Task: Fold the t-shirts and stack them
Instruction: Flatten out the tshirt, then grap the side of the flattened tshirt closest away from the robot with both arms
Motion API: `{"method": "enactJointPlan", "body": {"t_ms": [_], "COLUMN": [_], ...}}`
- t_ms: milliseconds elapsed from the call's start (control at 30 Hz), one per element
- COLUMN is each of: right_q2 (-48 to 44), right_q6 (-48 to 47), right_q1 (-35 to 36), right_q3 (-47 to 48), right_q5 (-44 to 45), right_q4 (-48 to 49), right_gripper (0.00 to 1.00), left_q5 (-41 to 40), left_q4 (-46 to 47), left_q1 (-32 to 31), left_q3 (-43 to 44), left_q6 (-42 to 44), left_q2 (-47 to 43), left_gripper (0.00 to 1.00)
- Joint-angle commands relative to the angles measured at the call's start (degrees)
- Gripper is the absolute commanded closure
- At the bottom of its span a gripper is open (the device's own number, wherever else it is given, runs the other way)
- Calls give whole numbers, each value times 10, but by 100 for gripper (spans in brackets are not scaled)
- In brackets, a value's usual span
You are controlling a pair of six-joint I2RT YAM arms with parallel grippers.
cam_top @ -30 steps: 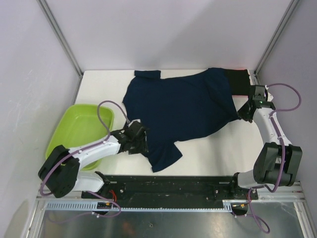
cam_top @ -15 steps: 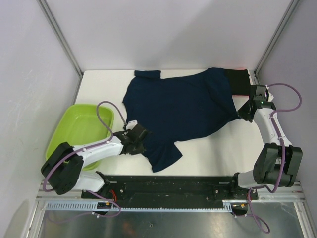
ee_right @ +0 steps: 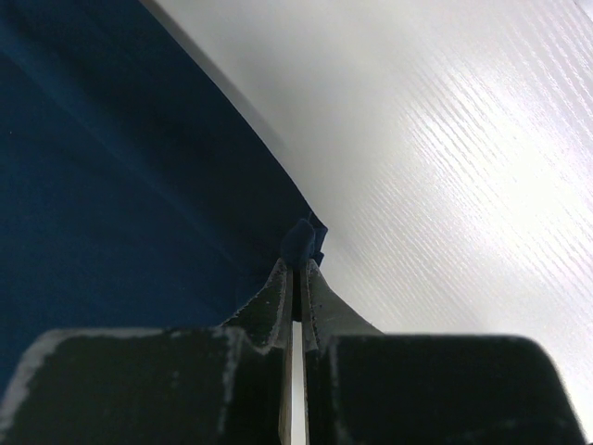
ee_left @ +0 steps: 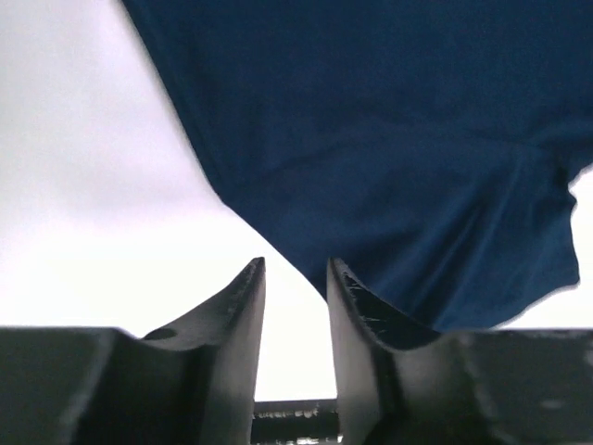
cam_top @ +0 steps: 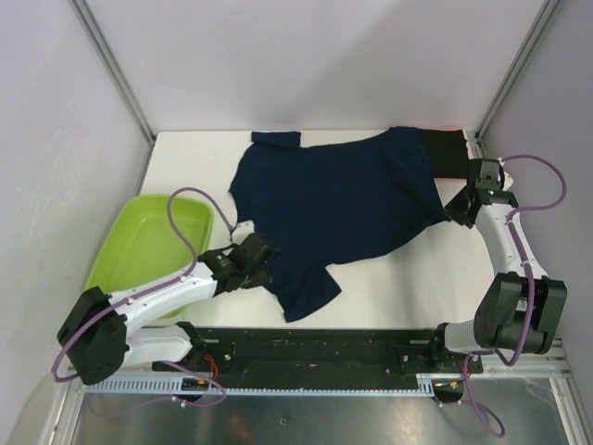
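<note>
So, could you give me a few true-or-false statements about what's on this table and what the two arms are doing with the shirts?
1. The navy t-shirt lies spread open on the white table. True.
2. The right tool is pinching the navy t-shirt's edge. True.
3. The left tool has cloth clamped in it. False: its jaws stand apart with nothing between them, near the shirt's shoulder.
4. The green tub sits at the right side. False: it is at the left, beside the left arm.
5. A black shirt lies at the far right corner, partly under the navy one. True.
</note>
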Motion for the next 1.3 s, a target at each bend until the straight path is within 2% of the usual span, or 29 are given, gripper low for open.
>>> {"method": "enactJointPlan", "body": {"t_ms": [0, 100, 233, 667, 800, 900, 1133, 1267], "right_q2": [-20, -18, -19, -18, -17, -18, -23, -29], "right_q6": [-5, -4, -5, -4, -3, -3, -5, -6], "right_q1": [-3, -3, -4, -6, -6, -6, -6, -3], "right_q3": [18, 18, 18, 18, 18, 18, 18, 18], "right_q5": [2, 0, -1, -6, -6, -5, 1, 8], "right_q4": [-7, -8, -9, -8, -8, -9, -13, -26], "right_gripper": [100, 100, 100, 100, 100, 100, 100, 100], "left_q5": [24, 22, 14, 13, -2, -18, -55, -81], "left_q4": [-5, -6, -5, 9, 16, 17, 15, -15], "left_q1": [-51, -72, -86, -116, -120, -121, -121, -116], "left_q3": [18, 24, 37, 53, 48, 48, 37, 17], "left_q6": [-20, -38, -50, -76, -86, -92, -104, -114], "left_q2": [-4, 21, 52, 128, 125, 119, 78, 0], "left_gripper": [55, 49, 47, 50, 57, 66, 96, 100]}}
